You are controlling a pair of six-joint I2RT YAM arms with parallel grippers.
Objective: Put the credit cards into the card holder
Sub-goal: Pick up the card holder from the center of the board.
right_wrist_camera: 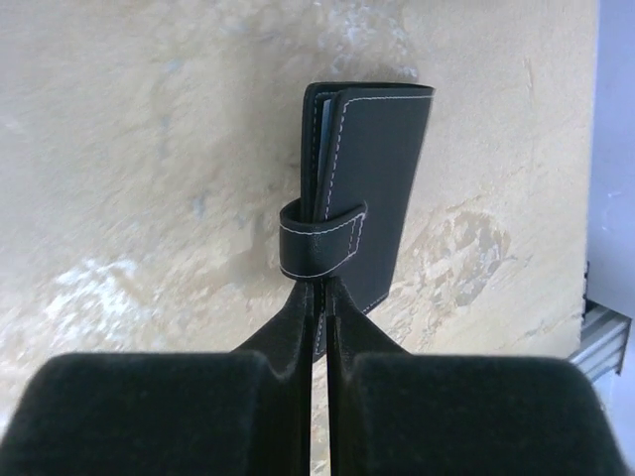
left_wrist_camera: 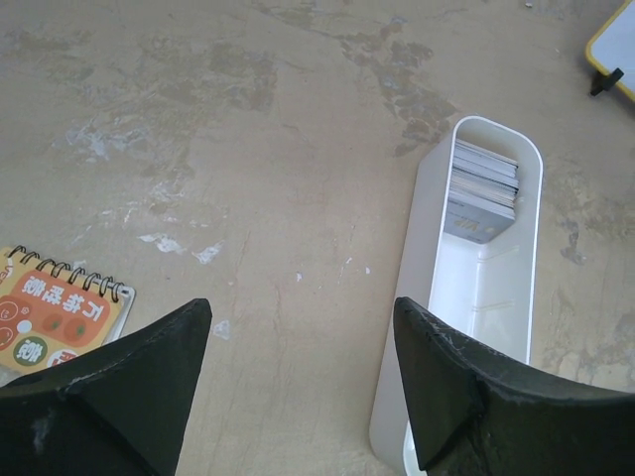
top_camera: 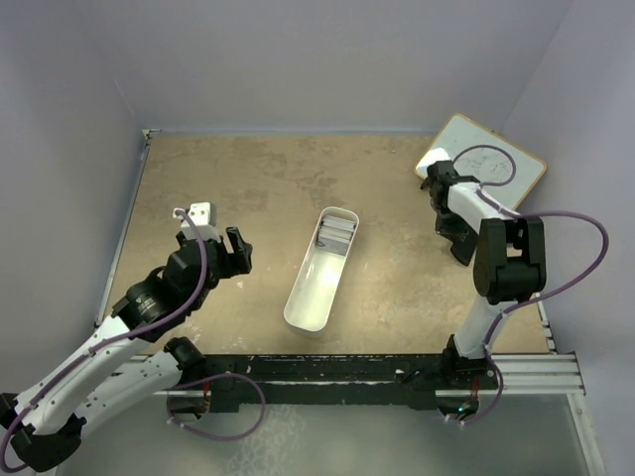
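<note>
The credit cards [top_camera: 335,236] lie stacked, grey-silver, at the far end of a long white tray [top_camera: 313,297], and the left wrist view shows the same stack [left_wrist_camera: 483,188]. My left gripper [top_camera: 230,260] hovers open to the left of the tray, nothing between its fingers [left_wrist_camera: 300,307]. Lifted off the table at the right is the black card holder [right_wrist_camera: 382,178], folded shut, its snap tab [right_wrist_camera: 319,243] wrapped over the edge. My right gripper [right_wrist_camera: 319,288] is shut on that edge just below the tab. From above, the card holder [top_camera: 463,250] is mostly hidden under the right gripper [top_camera: 458,238].
A white board with a yellow rim [top_camera: 486,164] lies at the back right corner. A small spiral notebook [left_wrist_camera: 60,312] lies at the left, close to my left gripper. The white tray's wall [left_wrist_camera: 437,238] is just right of the left fingers.
</note>
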